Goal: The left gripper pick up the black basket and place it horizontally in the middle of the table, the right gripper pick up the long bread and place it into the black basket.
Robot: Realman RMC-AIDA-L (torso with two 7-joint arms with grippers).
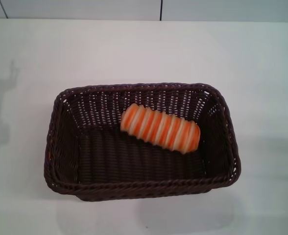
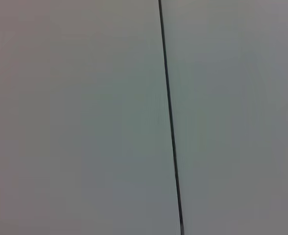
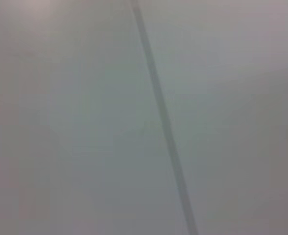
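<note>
The black basket (image 1: 65,147) sits lengthwise across the middle of the white table (image 1: 26,63) in the head view. Inside it lies the long bread (image 1: 160,128), orange and cream striped, resting toward the basket's far right part and slanting a little. Neither the left gripper nor the right gripper shows in any view. Both wrist views show only a pale flat surface crossed by a thin dark line (image 2: 171,122).
A pale wall with dark vertical seams (image 1: 160,10) runs along the table's far edge. Faint shadows fall on the table at the left side (image 1: 4,98). White tabletop surrounds the basket on all sides.
</note>
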